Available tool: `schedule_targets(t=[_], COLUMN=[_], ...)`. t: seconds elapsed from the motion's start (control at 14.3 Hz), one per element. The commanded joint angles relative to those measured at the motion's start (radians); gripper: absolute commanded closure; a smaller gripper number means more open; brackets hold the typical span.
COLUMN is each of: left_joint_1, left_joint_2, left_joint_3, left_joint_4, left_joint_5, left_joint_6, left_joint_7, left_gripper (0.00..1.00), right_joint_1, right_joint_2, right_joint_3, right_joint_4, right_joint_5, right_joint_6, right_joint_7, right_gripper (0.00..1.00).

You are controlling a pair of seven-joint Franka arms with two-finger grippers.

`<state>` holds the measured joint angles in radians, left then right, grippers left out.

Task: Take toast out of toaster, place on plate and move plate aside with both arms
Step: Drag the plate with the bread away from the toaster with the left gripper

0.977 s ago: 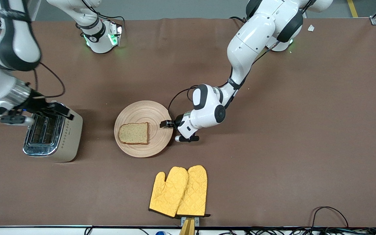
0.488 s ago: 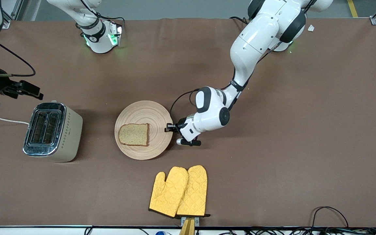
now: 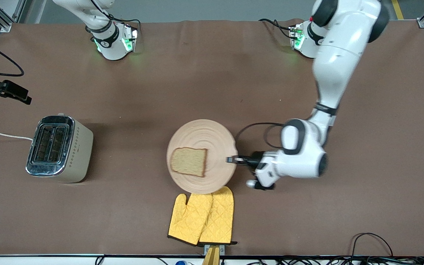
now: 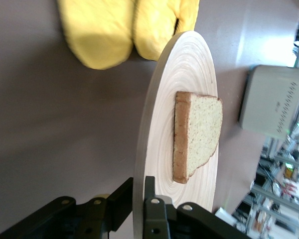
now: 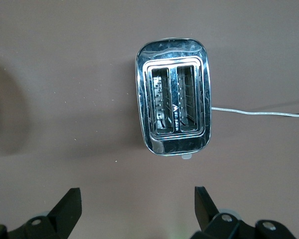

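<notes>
Brown toast (image 3: 189, 166) rests on the round wooden plate (image 3: 212, 132), rim pinched by my left gripper (image 3: 231, 160), apparently mid-move; my right gripper (image 5: 137, 206) waits, spread, above the emptied chrome-topped toaster (image 3: 59, 149).

left hand (image 3: 231, 160) clamped low, right hand (image 5: 137, 206) raised, fingers spread

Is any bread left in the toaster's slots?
No: the right wrist view shows both toaster slots empty, and the toast lies on the plate.

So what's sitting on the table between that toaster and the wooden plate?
Nothing: in the front view only bare brown table separates the toaster from the plate.
</notes>
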<state>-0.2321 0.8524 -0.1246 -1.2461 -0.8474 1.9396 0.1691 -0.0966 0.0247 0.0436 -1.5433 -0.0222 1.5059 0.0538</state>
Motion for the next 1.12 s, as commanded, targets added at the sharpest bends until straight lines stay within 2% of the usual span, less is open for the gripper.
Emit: schedule_targets(t=[0.0, 0.14, 0.35, 0.56, 0.77, 1.05], left_joint_1=[0.164, 0.306, 0.494, 0.631, 0.707, 0.724], left_joint_2=[-0.027, -0.009, 0.022, 0.086, 0.174, 0.235], left_joint_3=[-0.018, -0.018, -0.017, -0.017, -0.015, -0.007], left_joint_4=[-0.039, -0.041, -0.038, -0.035, -0.032, -0.016], left_joint_5=[-0.007, -0.009, 0.011, 0.073, 0.076, 0.071], left_joint_6=[-0.147, -0.242, -0.385, -0.41, -0.421, -0.413], left_joint_7=[0.204, 0.381, 0.534, 0.636, 0.687, 0.693], left_gripper=[1.0, 1.0, 1.0, 1.0, 1.0, 0.98], right_joint_1=[-0.003, -0.003, -0.003, -0.005, -0.003, -0.003], right_joint_2=[0.009, 0.009, 0.009, 0.009, 0.009, 0.009], right_joint_3=[0.002, 0.002, 0.002, 0.002, 0.002, 0.004], right_joint_4=[0.017, 0.017, 0.017, 0.015, 0.015, 0.015], right_joint_5=[-0.018, -0.018, -0.016, -0.015, -0.015, -0.012], right_joint_6=[-0.013, -0.013, -0.016, -0.018, -0.018, -0.018], right_joint_7=[0.018, 0.018, 0.018, 0.018, 0.018, 0.018], right_gripper=[0.0, 0.0, 0.0, 0.0, 0.0, 0.0])
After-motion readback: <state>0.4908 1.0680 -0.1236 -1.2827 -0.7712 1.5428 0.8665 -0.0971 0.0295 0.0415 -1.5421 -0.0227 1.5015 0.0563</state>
